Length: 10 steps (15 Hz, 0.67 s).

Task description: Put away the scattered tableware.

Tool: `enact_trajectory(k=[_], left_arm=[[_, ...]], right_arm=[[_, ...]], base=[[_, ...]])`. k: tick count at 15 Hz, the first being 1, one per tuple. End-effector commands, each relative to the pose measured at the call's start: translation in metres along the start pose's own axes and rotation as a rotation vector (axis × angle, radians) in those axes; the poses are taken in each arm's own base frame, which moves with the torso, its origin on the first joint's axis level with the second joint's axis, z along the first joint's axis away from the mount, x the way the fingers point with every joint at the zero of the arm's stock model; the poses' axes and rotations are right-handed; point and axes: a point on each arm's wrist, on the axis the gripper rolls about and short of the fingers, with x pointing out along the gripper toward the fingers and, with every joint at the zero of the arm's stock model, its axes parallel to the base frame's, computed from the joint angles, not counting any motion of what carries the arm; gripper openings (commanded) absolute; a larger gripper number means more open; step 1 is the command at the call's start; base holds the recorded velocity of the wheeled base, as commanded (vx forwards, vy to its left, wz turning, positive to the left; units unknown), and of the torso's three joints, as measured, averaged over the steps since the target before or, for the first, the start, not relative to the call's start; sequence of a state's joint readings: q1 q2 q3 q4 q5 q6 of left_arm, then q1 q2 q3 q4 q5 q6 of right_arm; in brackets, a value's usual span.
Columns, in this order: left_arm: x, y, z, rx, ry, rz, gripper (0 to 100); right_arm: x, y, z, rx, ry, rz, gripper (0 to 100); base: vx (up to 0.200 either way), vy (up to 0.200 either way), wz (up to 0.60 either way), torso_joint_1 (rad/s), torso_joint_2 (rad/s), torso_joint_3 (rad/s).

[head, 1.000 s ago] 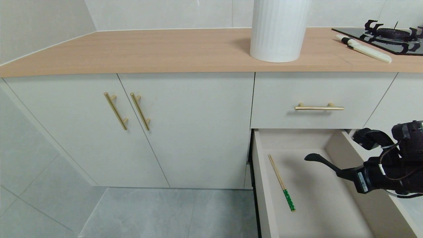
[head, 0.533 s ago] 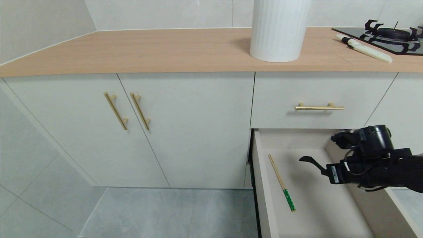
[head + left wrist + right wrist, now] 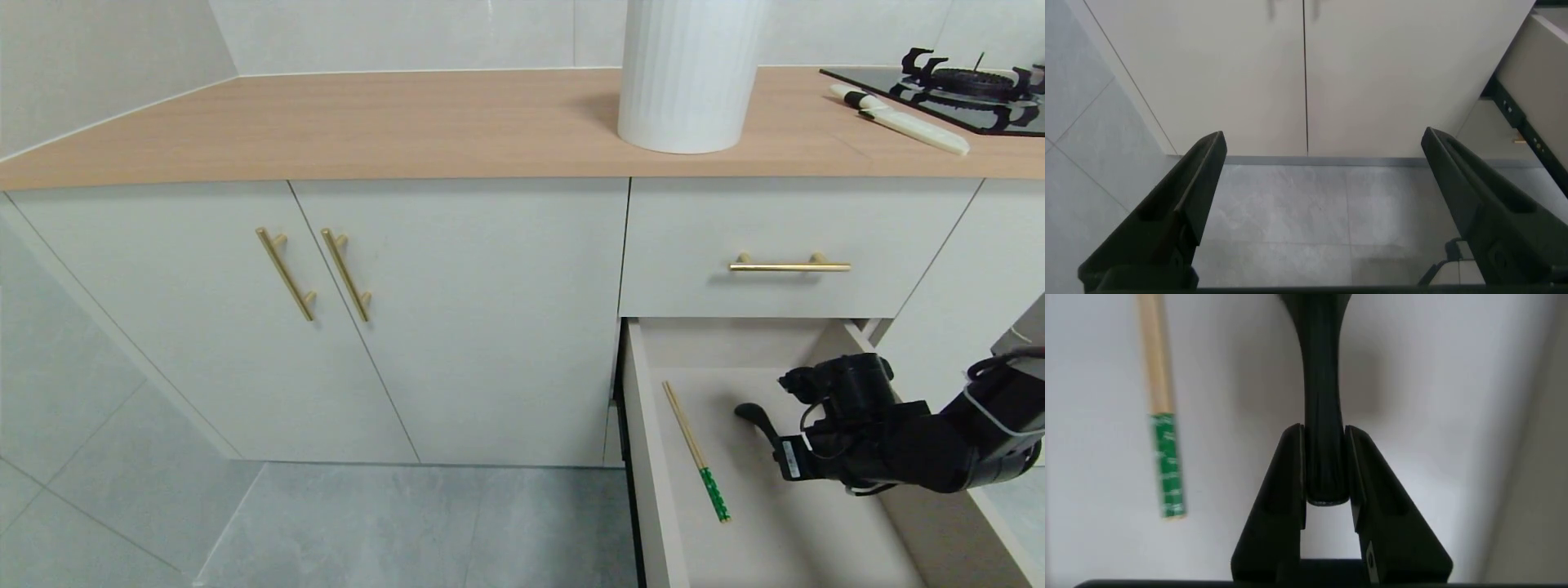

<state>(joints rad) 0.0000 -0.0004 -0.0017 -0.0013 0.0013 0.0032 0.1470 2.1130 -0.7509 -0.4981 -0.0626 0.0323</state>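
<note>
A black spoon [image 3: 753, 416] is held by its handle in my right gripper [image 3: 782, 457], which is shut on it inside the open lower drawer [image 3: 647, 457]. The spoon's bowl hangs low over the drawer floor, to the right of a pair of wooden chopsticks with green ends [image 3: 695, 452] lying near the drawer's left wall. In the right wrist view the spoon handle [image 3: 1323, 384] runs between the fingers of my right gripper [image 3: 1325, 469], with the chopsticks [image 3: 1161, 416] beside it. My left gripper [image 3: 1323, 143] is open, facing the cabinet doors and floor.
On the counter stand a tall white ribbed container [image 3: 687, 77], a white knife [image 3: 898, 121] and a black stove [image 3: 971, 90]. A shut drawer with a gold handle [image 3: 789, 266] sits above the open one. Two cabinet doors [image 3: 326, 318] lie to the left.
My right gripper has moved left and down into the drawer with the spoon, bringing its bowl nearer the drawer floor. The chopsticks have not moved.
</note>
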Motion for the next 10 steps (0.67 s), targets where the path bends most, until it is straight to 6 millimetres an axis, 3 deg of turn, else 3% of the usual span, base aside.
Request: enact_trajectory(k=[1, 8, 9, 10], left_arm=[[0.0000, 0.0000, 0.0000, 0.000, 0.000, 0.000, 100], [0.0000, 0.0000, 0.0000, 0.000, 0.000, 0.000, 100], [0.0000, 0.0000, 0.0000, 0.000, 0.000, 0.000, 100], [0.0000, 0.0000, 0.0000, 0.001, 0.000, 0.000, 100]], right_arm=[[0.0187, 0.0006, -0.0124, -0.004, 0.047, -0.014, 0], [0.0211, 0.0003, -0.0113, -0.001, 0.024, -0.033, 0], [0.0199, 0.0003, -0.0106, 0.000, 0.020, -0.033, 100], [0.0191, 0.0002, -0.0099, 0.000, 0.017, -0.033, 100]], base=[[0.000, 0.000, 0.00, 0.000, 0.00, 0.000], [0.000, 0.000, 0.00, 0.000, 0.00, 0.000], [0.000, 0.000, 0.00, 0.000, 0.00, 0.000], [0.000, 0.000, 0.00, 0.000, 0.00, 0.000]])
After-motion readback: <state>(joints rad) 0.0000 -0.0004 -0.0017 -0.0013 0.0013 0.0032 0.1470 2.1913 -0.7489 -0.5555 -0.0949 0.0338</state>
